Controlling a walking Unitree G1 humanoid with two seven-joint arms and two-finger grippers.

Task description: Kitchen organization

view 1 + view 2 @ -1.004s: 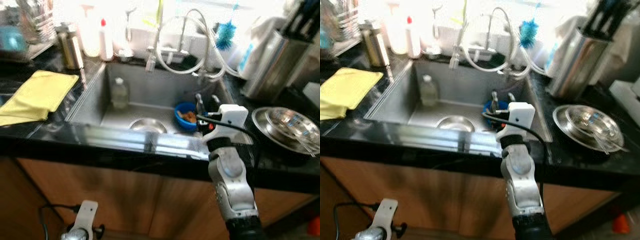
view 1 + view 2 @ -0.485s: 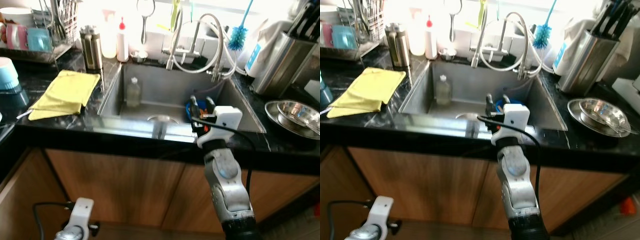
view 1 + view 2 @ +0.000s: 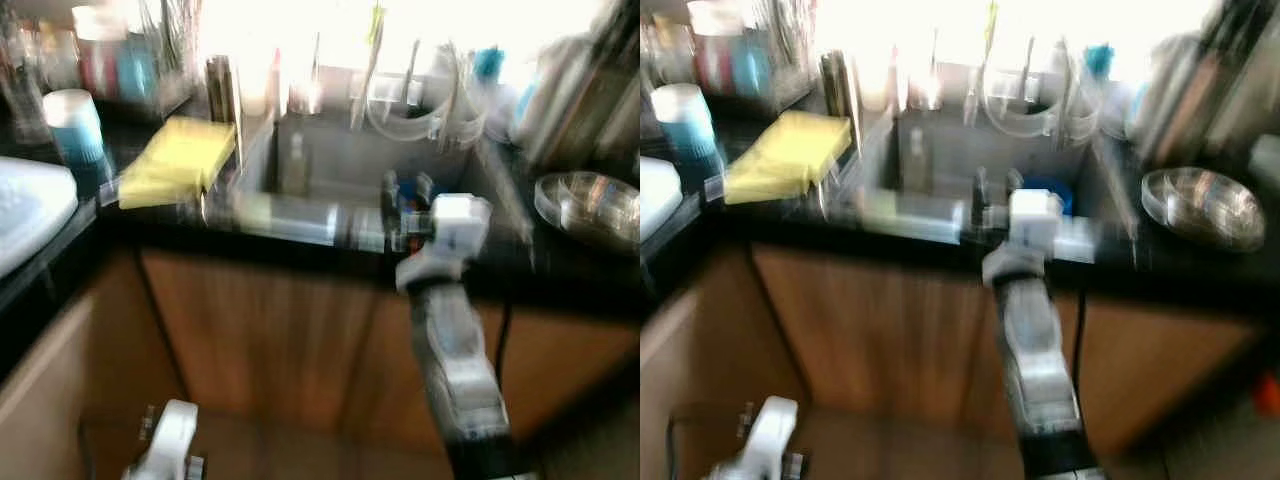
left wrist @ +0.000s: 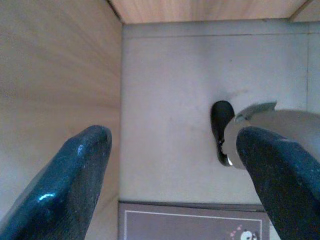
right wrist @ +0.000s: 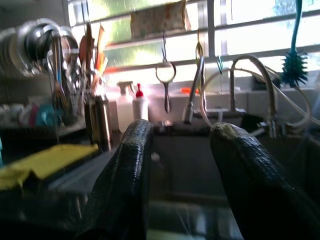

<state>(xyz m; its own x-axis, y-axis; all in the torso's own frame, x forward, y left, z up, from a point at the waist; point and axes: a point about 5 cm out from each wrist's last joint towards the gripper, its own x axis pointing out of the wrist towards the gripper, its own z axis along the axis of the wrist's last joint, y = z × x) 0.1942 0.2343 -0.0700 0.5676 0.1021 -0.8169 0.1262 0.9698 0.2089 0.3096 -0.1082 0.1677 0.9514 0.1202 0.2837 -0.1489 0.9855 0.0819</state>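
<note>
Black counter [image 3: 60,240] runs along the wood cabinet fronts, with the steel sink [image 3: 330,185] sunk in it under a bright window; both eye views are motion-blurred. Against the frames half a second ago the whole picture has shifted: sink sits higher and smaller, more cabinet and floor show, so the camera has backed off or tipped, not the objects. Judgement: robot is repositioning, no item in hand, task barely begun.

Right gripper [image 3: 405,190] is raised at the sink's front rim, fingers [image 5: 130,170] parted with nothing between them, pointing across the sink toward the faucet [image 5: 250,90]. Left gripper [image 4: 170,165] hangs low beside the cabinet, jaws spread, empty, aimed at the floor.

Blue bowl [image 3: 1045,195] lies inside the sink, just beyond the right gripper; too blurred to give its tilt. Yellow cloth [image 3: 175,160] lies flat left of the sink, long axis running front to back. Steel bowls [image 3: 1205,205] sit right of the sink.
</note>
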